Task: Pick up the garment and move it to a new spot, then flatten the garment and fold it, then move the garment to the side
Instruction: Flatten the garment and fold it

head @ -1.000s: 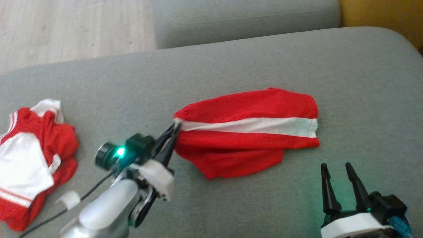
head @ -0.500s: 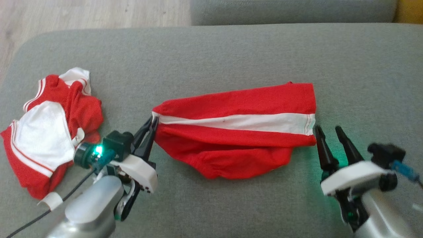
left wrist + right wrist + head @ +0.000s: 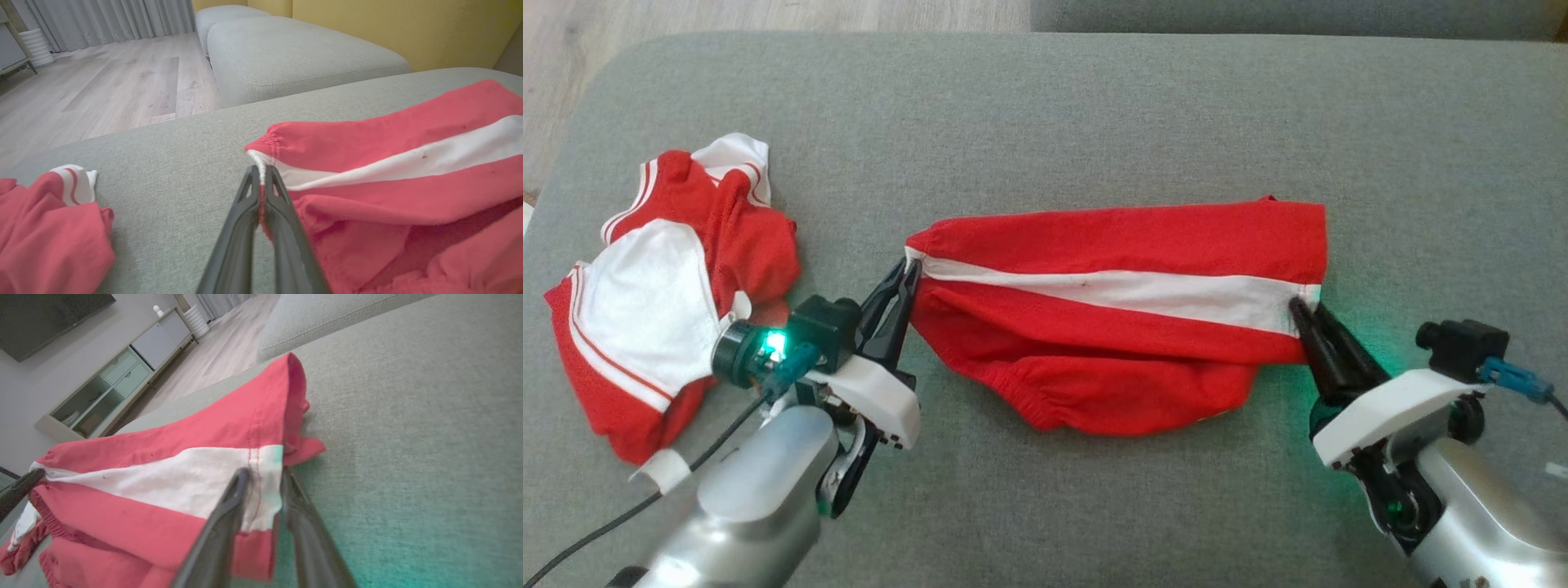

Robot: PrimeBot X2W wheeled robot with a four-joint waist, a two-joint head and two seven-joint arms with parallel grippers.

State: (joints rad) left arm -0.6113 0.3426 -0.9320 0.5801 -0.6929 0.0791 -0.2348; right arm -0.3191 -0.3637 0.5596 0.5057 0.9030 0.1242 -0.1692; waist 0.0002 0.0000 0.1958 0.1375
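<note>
With left gripper (image 3: 905, 276) fingers clenched on the waistband of the red cloth shorts with white stripe (image 3: 1111, 245), lying mid-cushion on the grey fabric sofa (image 3: 1045, 114), close right gripper (image 3: 1298, 309) fingers, astride the hem, grip uncertain, fully before stretching flat.

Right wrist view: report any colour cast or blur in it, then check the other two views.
Right wrist view: green cast on the sofa at lower right; right claw soft near the bottom edge. Head view: green glow on the sofa beside that claw. Left wrist view: even light, no green cast, garment crisp.
</note>
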